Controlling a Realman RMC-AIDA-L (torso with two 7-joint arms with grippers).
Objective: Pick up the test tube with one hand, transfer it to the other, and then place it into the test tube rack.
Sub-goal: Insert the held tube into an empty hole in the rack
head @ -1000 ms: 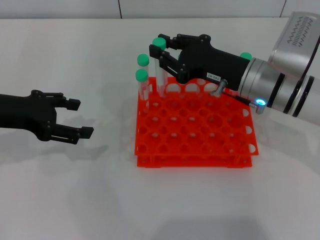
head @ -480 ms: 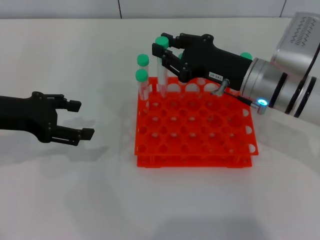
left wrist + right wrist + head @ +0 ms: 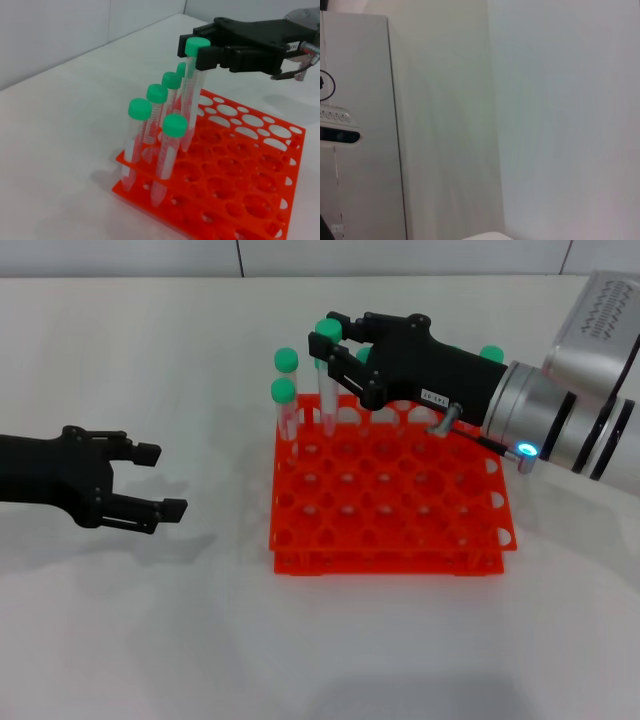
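Note:
My right gripper (image 3: pixel 329 337), black with a small white label, is shut on the green cap of the test tube (image 3: pixel 326 390) and holds it upright. The tube's pointed lower end hangs just above the orange-red rack (image 3: pixel 400 540). The left wrist view shows the same grip (image 3: pixel 197 50) on the tube (image 3: pixel 190 107) over the rack (image 3: pixel 240 200). My left gripper (image 3: pixel 163 480), black and unlabelled, is open and empty, low over the table to the left of the rack. The right wrist view shows only a wall and a cabinet.
Several other green-capped tubes stand in the rack's left and back holes, for example two (image 3: pixel 283 392) (image 3: pixel 139 111) near the held tube and one (image 3: pixel 491 353) behind my right wrist. The rack stands on a white table (image 3: pixel 150 620).
My right gripper has moved the held tube slightly right. My left gripper has stayed almost still.

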